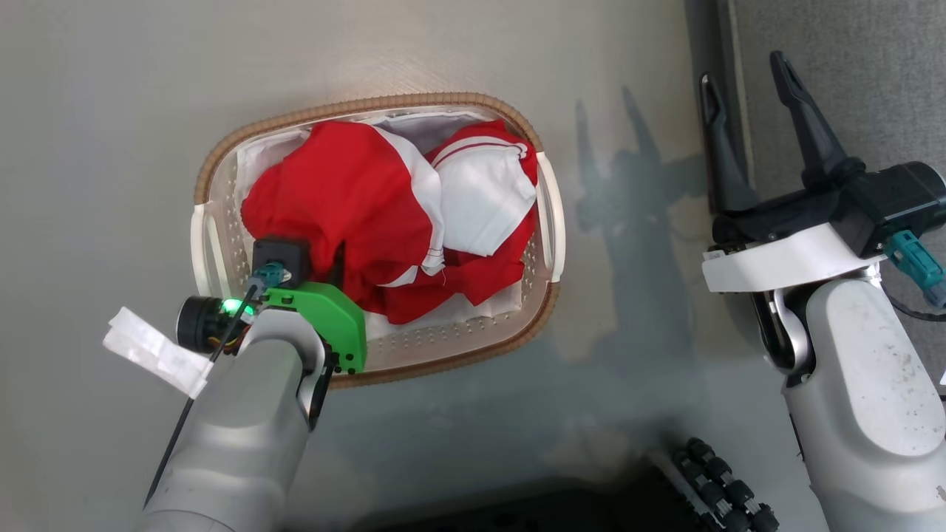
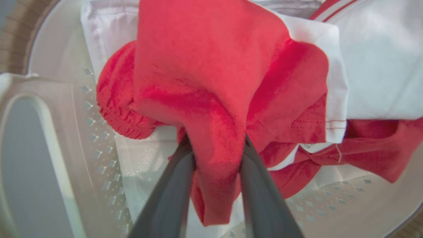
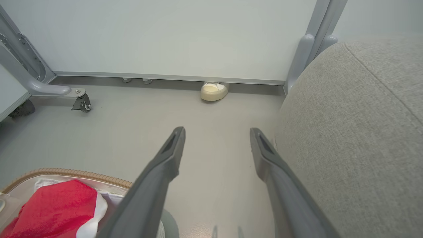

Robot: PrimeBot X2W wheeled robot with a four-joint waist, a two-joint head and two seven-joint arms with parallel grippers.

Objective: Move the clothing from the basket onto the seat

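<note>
Head view: the clothing [image 1: 332, 192] lies heaped in the basket [image 1: 414, 98], and my left arm reaches in over its near rim. My right gripper [image 1: 743, 70] hangs spread wide beside the basket, toward the seat [image 1: 850, 74], clear of the grab.

Left wrist: my left gripper [image 2: 214, 145] is clamped on a red fold, ready for lifting.

Right wrist: my fingers are apart with nothing between them.

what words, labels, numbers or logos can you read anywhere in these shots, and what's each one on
Nothing legible in any view.
White tag at a hem of the red clothing: tiny dark marks, too blurred to read.
White tape flag by the left wrist: no print that can be made out.
Basket and seat: no lettering on the parts shown.
</note>
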